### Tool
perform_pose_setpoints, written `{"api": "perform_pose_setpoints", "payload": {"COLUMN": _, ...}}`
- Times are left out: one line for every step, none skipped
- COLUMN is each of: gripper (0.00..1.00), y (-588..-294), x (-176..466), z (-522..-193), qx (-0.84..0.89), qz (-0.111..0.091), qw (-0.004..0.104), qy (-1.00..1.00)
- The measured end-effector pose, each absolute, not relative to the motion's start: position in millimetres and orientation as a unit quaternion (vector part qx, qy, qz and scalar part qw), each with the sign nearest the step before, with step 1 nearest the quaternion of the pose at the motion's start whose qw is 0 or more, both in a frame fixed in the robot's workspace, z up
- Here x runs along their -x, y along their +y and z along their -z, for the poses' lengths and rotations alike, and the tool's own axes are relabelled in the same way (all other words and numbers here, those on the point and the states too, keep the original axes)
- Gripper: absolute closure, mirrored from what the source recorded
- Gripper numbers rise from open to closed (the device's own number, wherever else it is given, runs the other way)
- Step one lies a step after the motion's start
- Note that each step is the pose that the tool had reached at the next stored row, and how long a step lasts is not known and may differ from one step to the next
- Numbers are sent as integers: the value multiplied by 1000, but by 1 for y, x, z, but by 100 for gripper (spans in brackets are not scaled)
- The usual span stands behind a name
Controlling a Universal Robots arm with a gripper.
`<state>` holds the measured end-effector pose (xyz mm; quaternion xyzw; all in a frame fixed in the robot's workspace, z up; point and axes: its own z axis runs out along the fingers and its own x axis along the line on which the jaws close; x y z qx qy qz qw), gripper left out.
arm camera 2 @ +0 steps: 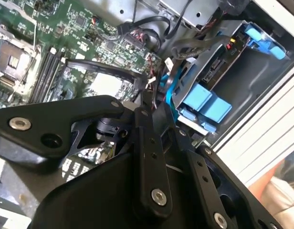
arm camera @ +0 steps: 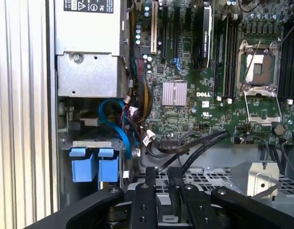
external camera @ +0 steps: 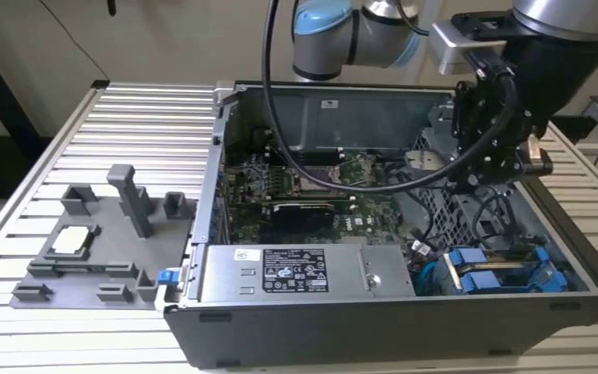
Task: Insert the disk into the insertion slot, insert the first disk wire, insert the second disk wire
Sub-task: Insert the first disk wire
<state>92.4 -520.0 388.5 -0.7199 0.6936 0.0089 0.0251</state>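
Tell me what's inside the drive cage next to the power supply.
The disk's blue frame shows in the cage, two tabs facing out, with a blue cable curving toward it. The disk's body and circuit board show between the blue ends of the frame.

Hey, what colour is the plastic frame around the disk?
The frame is bright blue, clearest in the second wrist view.
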Motion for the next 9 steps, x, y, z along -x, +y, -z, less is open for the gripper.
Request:
{"api": "perform_pose_setpoints", "payload": {"gripper": 73, "y": -520, "x": -92, "z": -388, "qx": 726, "qz": -9, "qw": 26, "qy": 688}}
{"api": "perform_pose_setpoints", "payload": {"gripper": 73, "y": -520, "x": -92, "z": -388, "qx": 730, "qz": -10, "qw": 28, "qy": 683}}
{"api": "perform_pose_setpoints", "payload": {"gripper": 73, "y": -520, "x": -92, "z": -388, "qx": 734, "qz": -11, "qw": 32, "qy": 679}}
{"api": "perform_pose_setpoints", "payload": {"gripper": 73, "y": -520, "x": -92, "z": -388, "qx": 737, "qz": -13, "qw": 37, "qy": 675}}
{"api": "perform_pose_setpoints", "payload": {"gripper": 73, "y": -520, "x": -92, "z": -388, "qx": 739, "qz": -15, "qw": 43, "qy": 672}}
{"api": "perform_pose_setpoints", "payload": {"gripper": 73, "y": -520, "x": -93, "z": -388, "qx": 741, "qz": -17, "qw": 47, "qy": 670}}
{"api": "perform_pose_setpoints", "payload": {"gripper": 73, "y": -520, "x": -92, "z": -387, "qx": 741, "qz": -19, "qw": 50, "qy": 669}}
{"api": "perform_pose_setpoints", "payload": {"gripper": 73, "y": -521, "x": -93, "z": -386, "qx": 741, "qz": -20, "qw": 51, "qy": 669}}
{"api": "perform_pose_setpoints", "payload": {"gripper": 73, "y": -521, "x": -93, "z": -385, "qx": 741, "qz": -20, "qw": 51, "qy": 669}}
